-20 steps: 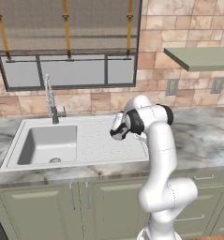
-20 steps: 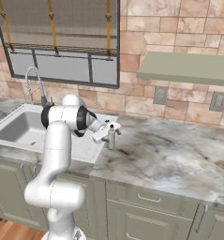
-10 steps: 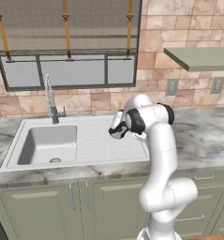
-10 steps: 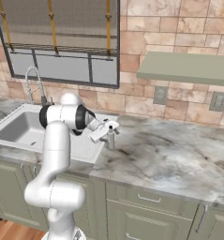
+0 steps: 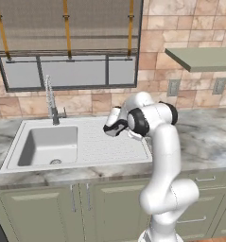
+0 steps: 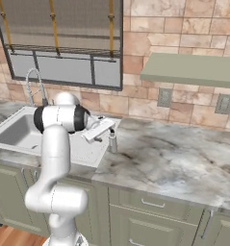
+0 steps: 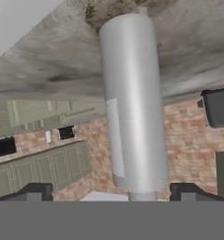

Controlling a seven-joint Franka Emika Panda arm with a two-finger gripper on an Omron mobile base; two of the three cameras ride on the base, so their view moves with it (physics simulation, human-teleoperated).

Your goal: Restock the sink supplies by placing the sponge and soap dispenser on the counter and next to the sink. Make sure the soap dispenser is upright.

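Observation:
The soap dispenser [image 6: 112, 142], a slim grey-silver bottle, stands upright on the marble counter [image 6: 174, 158] just right of the sink's drainboard. In the hand view, which is rolled over, the soap dispenser [image 7: 132, 103] fills the middle. My gripper [image 7: 112, 192] is open around its pump end, and the left fingertip [image 7: 36, 191] stands well clear of its side, the right one close beside it. From the right base view the gripper [image 6: 107, 129] hangs just above and left of the bottle. The sink [image 5: 48, 146] lies to the left of my hand [image 5: 115, 125]. The sponge is out of view.
A tall chrome spring faucet [image 5: 50, 101] rises behind the basin. A window and a tan brick wall back the counter. A shelf [image 6: 193, 69] hangs on the wall above the counter's right stretch. Sage-green cabinets [image 6: 150, 211] sit below.
The jaws have spread slightly wider and my hand has lifted a little from the bottle. The soap dispenser stays standing in the same spot.

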